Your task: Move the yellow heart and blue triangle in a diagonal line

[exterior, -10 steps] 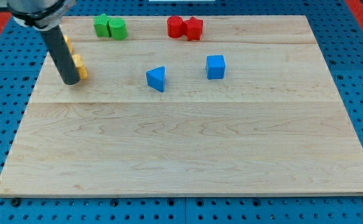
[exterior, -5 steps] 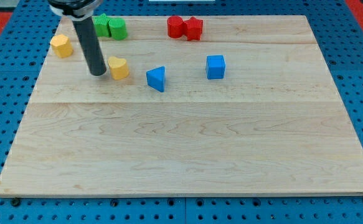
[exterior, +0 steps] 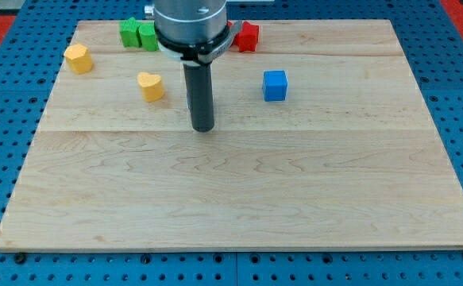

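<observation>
Yellow heart (exterior: 151, 86) sits upper left on the board (exterior: 295, 199), at ten o'clock from my tip (exterior: 203, 127). The blue triangle is hidden, presumably behind my rod. No hand here, just a bare rod holding nothing. I judge I'm lining them up; next, a nudge. Count: two yellow, two green, one blue cube (exterior: 275, 85), one red (exterior: 248, 36) showing.

Nothing to read here, honestly. No text, labels, brand marks or numbers on the wooden tabletop (exterior: 295, 199), on any of the coloured blocks, or on the blue pegboard (exterior: 1, 159) around it.
</observation>
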You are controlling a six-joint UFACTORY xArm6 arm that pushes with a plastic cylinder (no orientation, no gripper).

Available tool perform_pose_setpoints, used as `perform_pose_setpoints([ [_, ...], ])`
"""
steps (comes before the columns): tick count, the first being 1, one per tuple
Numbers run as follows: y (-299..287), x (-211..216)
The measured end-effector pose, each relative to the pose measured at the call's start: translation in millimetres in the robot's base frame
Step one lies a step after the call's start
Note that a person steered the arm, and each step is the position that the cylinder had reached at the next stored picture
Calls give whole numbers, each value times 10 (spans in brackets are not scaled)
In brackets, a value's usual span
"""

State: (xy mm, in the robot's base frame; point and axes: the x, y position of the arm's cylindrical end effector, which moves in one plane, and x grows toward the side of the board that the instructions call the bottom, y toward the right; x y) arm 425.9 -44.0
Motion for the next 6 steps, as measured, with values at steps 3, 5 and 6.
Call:
perform_pose_setpoints([
  [3,0,-258],
  [5,-159,-34],
  [6,-411,-142],
])
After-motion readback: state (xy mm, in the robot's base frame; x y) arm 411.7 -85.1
